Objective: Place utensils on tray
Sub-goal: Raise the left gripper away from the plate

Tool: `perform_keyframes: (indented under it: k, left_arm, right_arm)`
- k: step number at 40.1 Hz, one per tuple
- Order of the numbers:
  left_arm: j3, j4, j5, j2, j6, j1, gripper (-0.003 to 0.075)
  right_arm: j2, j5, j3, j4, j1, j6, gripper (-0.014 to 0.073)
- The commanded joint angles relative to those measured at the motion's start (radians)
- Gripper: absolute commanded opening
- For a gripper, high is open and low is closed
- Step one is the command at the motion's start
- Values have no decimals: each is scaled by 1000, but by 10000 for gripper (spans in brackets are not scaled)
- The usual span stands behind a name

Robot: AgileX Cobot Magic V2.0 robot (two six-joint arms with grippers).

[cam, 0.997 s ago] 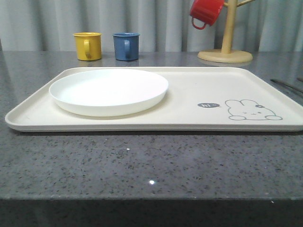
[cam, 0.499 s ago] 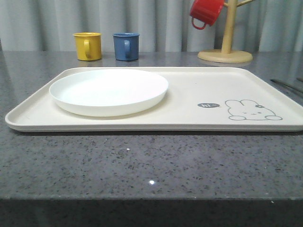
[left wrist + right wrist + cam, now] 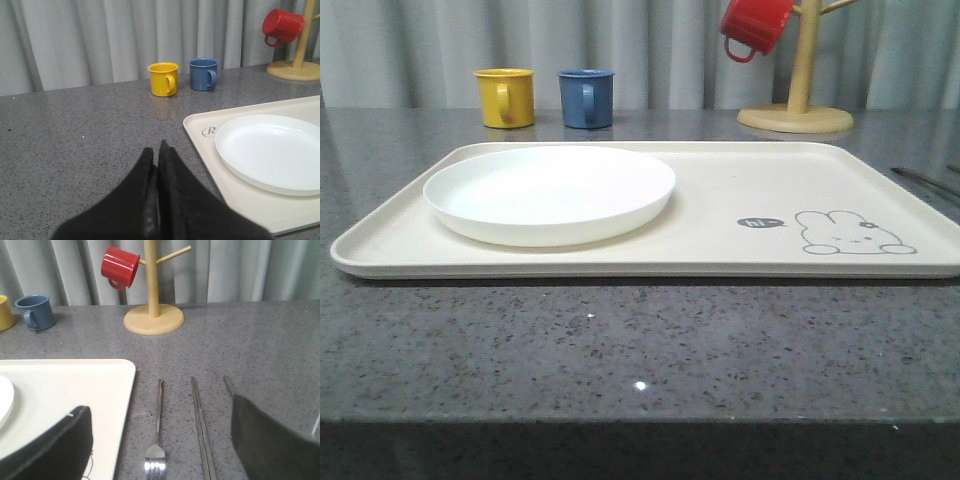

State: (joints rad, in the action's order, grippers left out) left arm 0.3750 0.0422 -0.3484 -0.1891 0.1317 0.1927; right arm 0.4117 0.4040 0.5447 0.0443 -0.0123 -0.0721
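Note:
The cream tray (image 3: pixel 720 190) lies across the middle of the grey counter, with the white plate (image 3: pixel 550 190) on its left half. Right of the tray, on the counter, lie a silver fork (image 3: pixel 157 425), a pair of chopsticks (image 3: pixel 201 430) and a third handle, the spoon (image 3: pixel 229 385), mostly hidden behind one finger. My right gripper (image 3: pixel 159 405) hovers open over the fork, one finger above the tray's corner (image 3: pixel 75 385). My left gripper (image 3: pixel 156 150) is shut on nothing, over bare counter left of the tray (image 3: pixel 200 145) and plate (image 3: pixel 272 150).
A yellow mug (image 3: pixel 506 97) and a blue mug (image 3: pixel 587 97) stand behind the tray at the back left. A red mug (image 3: pixel 755 25) hangs on a wooden mug tree (image 3: pixel 798 100) at the back right. A grey curtain closes off the back.

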Motion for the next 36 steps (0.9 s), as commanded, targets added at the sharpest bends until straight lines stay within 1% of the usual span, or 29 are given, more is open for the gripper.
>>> perform_keyframes:
  k: [1, 17, 19, 21, 23, 25, 29, 36]
  left_arm:
    - [24, 11, 85, -10, -9, -1, -18]
    - [24, 11, 85, -10, -9, -1, -18]
    - [24, 11, 85, -10, -9, -1, -18]
    - [24, 11, 85, -10, -9, -1, -18]
    - [24, 11, 85, -10, -9, -1, -18]
    - [24, 11, 85, -10, -9, -1, -18]
    - [24, 11, 85, -10, -9, -1, -18]
    - [24, 11, 85, -10, -9, -1, -18]
  right_arm:
    - [14, -72, 37, -2, 5, 6, 593]
    - [16, -93, 40, -3, 5, 6, 586]
    - [28, -84, 49, -4, 5, 6, 559]
    - [52, -68, 66, -4, 5, 6, 514]
    - [87, -50, 90, -11, 5, 9, 456]
    - [137, -33, 125, -18, 5, 27, 426]
    - [256, 35, 215, -19, 5, 72, 423]
    - [512, 252, 413, -19, 5, 72, 423]
